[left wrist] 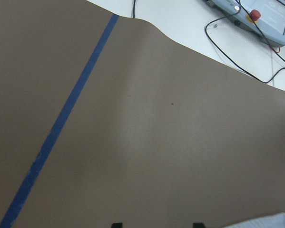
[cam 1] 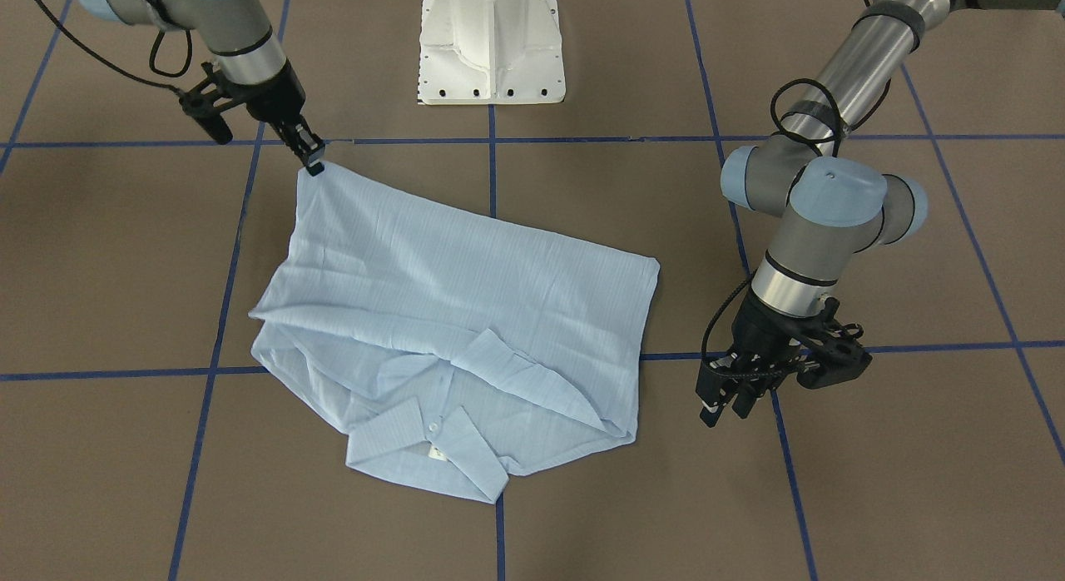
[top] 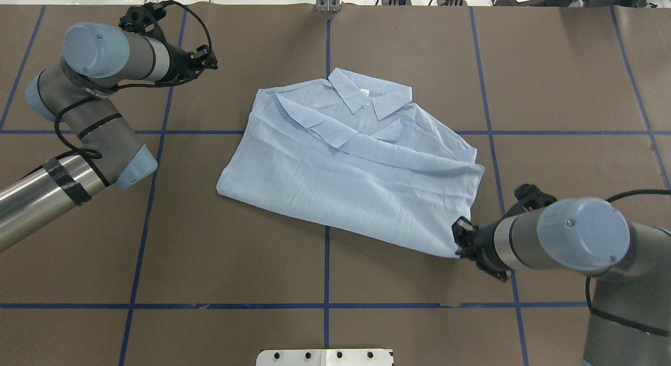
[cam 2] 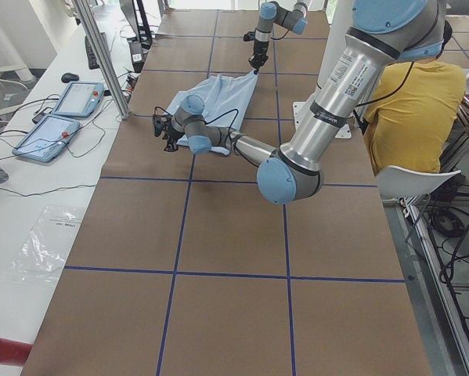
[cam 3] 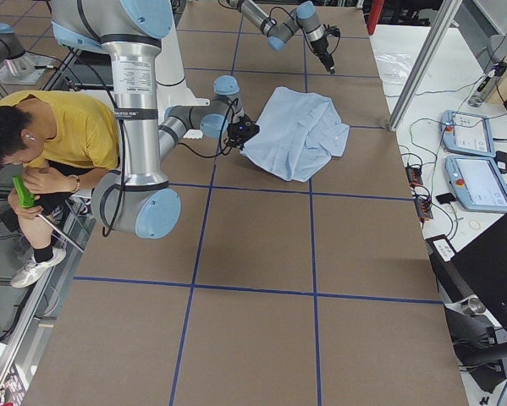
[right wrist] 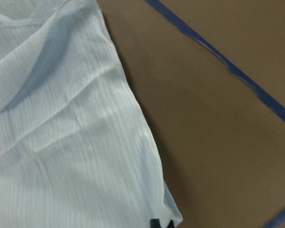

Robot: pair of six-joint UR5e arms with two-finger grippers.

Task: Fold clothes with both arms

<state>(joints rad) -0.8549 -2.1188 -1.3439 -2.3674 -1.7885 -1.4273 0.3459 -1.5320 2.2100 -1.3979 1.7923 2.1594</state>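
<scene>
Exterior front-facing view: a light-blue shirt (cam 1: 466,315) lies partly folded on the brown tabletop (cam 1: 832,498), with its collar (cam 1: 416,444) at the edge farthest from the robot. The right claw (cam 1: 313,161) is pinched narrowly on the hem corner nearest the robot. The left claw (cam 1: 730,398) hovers beside the shirt's other side, touching no cloth. Overhead exterior view: the hem runs as a slanted edge from the held corner to a free corner (top: 220,185), which lies flat and well apart from the left claw. Both side views show the same layout at a small size, with a person in a yellow top seated by the robot's base. Left wrist-mounted view: two fingertips (left wrist: 116,224) sit wide apart over bare tabletop, with nothing between them. Right wrist-mounted view: the fingertips sit close together on the very tip of the shirt's corner. The step in hand seems to be dragging the shirt by its hem corner towards the robot's base. It would likely go best if the left claw takes the free corner, and both then pull evenly, since the right claw's shallow pinch could slip.
</scene>
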